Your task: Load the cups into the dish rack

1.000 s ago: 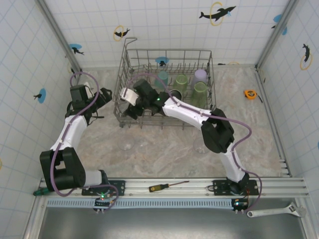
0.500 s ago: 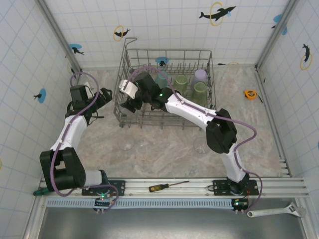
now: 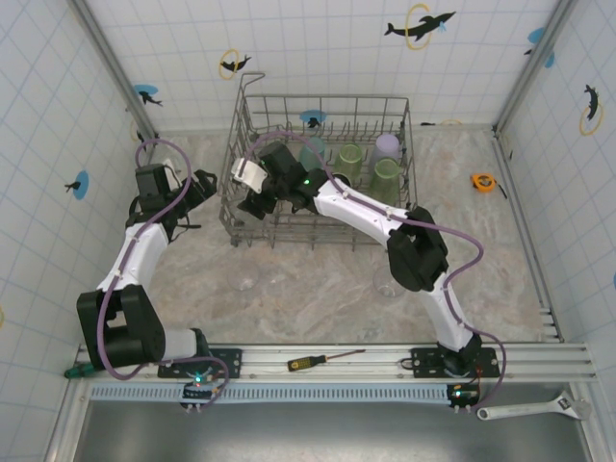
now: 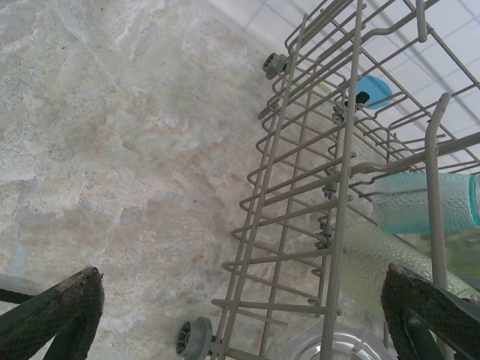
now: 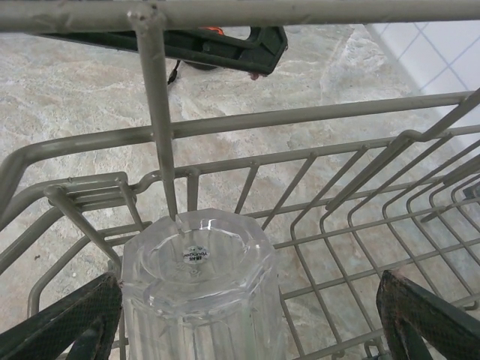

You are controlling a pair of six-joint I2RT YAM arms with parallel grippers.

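Note:
The grey wire dish rack (image 3: 414, 154) stands at the back of the table. In it are a teal cup (image 3: 313, 151), two pale green cups (image 3: 348, 157), a lavender cup (image 3: 387, 146) and a black mug (image 3: 337, 181). My right gripper (image 3: 253, 200) reaches into the rack's left end. In the right wrist view it (image 5: 247, 322) is open, and a clear glass (image 5: 199, 292) stands base up by its left finger (image 5: 67, 322). My left gripper (image 3: 197, 188) hangs open just outside the rack's left wall (image 4: 315, 187). Two clear glasses (image 3: 248, 281) (image 3: 387, 284) stand on the table.
An orange tape measure (image 3: 483, 182) lies at the right by the wall. A screwdriver (image 3: 322, 360) rests on the front rail and a wrench (image 3: 534, 411) lies at the bottom right. Tiled walls close in both sides.
My right gripper has shifted slightly toward the back inside the rack's left end. The left arm has not moved.

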